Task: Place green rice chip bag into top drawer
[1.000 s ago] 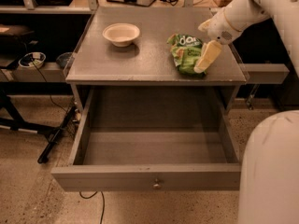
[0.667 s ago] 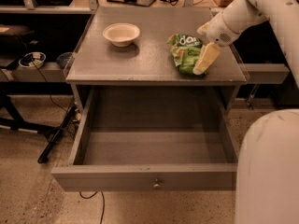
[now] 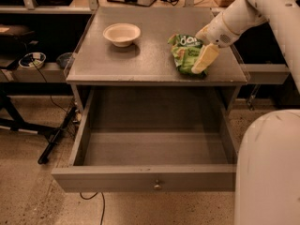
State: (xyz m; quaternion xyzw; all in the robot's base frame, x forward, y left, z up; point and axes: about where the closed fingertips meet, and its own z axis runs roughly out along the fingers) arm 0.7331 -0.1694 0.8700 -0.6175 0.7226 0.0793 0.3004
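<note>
The green rice chip bag [image 3: 183,51] lies on the right side of the grey cabinet top [image 3: 140,55], near the front edge. My gripper [image 3: 203,61] comes in from the upper right on the white arm and rests on the bag's right edge. The top drawer [image 3: 117,178] is pulled wide open below the top. Its brass knob [image 3: 157,186] faces me and nothing lies inside it.
A cream round bowl [image 3: 122,33] stands at the back left of the cabinet top. A dark shelf with a small bowl [image 3: 32,60] and cables is at the left. Black stand legs [image 3: 51,139] lie on the floor at the left. Part of my white arm [image 3: 269,168] fills the lower right.
The gripper has shifted slightly left and down onto the bag. The bag, bowl and drawer have not moved.
</note>
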